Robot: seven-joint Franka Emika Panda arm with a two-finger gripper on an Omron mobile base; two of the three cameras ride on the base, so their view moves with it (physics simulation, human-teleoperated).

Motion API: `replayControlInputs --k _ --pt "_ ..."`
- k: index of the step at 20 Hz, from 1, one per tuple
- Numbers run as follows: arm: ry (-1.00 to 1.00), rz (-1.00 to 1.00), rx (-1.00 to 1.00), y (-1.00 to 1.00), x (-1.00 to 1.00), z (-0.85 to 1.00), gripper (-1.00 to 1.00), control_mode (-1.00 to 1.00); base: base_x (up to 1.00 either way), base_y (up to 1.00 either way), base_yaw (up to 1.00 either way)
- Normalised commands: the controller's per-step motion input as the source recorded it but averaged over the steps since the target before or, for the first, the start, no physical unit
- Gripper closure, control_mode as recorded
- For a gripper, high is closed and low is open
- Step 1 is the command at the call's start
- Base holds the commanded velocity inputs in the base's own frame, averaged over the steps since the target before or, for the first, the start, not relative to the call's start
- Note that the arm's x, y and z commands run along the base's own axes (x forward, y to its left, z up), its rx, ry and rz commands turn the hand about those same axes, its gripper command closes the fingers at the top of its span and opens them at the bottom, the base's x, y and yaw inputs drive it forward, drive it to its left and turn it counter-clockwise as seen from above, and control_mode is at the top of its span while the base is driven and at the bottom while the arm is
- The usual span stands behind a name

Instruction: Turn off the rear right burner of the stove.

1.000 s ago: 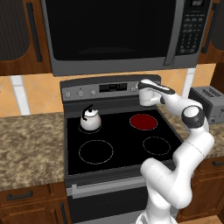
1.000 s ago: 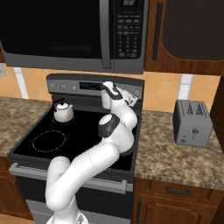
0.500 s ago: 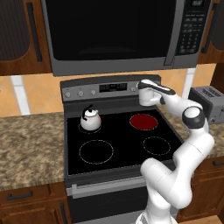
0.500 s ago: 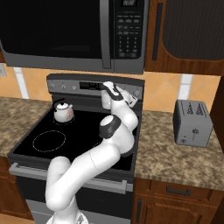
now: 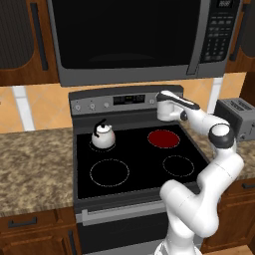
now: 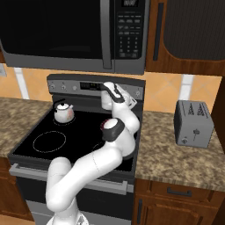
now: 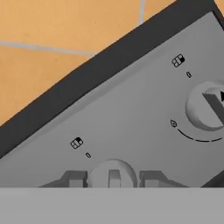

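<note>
Arm slightly shifted since before, claw [image 7: 113,179] clamped on round grey knob [image 7: 113,171] of black glass-top stove [image 5: 139,159], rear right burner [image 5: 164,138] glowing red, white kettle [image 5: 103,136] rear left, speckled granite tabletop [image 5: 35,159].

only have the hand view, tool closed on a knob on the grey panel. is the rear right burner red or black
Observer: Red. The rear right burner glows in the left base view, so it is not off yet; the knob in your tool likely needs more turning.
Operator: any other zone lit
Observer: No. Both front zones are black; the large front left zone shows just its pale ring.
Operator: anything sitting on top
Observer: A kettle on the rear left zone of the stove, apart from the arm.
</note>
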Motion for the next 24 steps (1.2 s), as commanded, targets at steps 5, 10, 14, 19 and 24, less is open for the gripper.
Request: replayControlInputs --k 5,10,14,19,24 --pt "0.00 -0.13 0.28 -0.02 0.00 0.04 1.00 -1.00 0.00 0.00 0.00" --pt "0.00 -0.10 0.36 -0.05 0.00 0.06 1.00 -1.00 0.00 0.00 0.00" --pt "0.00 -0.10 0.38 -0.03 0.00 0.04 1.00 -1.00 0.00 0.00 0.00" --pt "0.00 -0.10 0.38 -0.02 0.00 0.03 1.00 -1.00 0.00 0.00 0.00" --pt "0.00 -0.09 0.43 -0.03 0.00 0.05 1.00 -1.00 0.00 0.00 0.00"
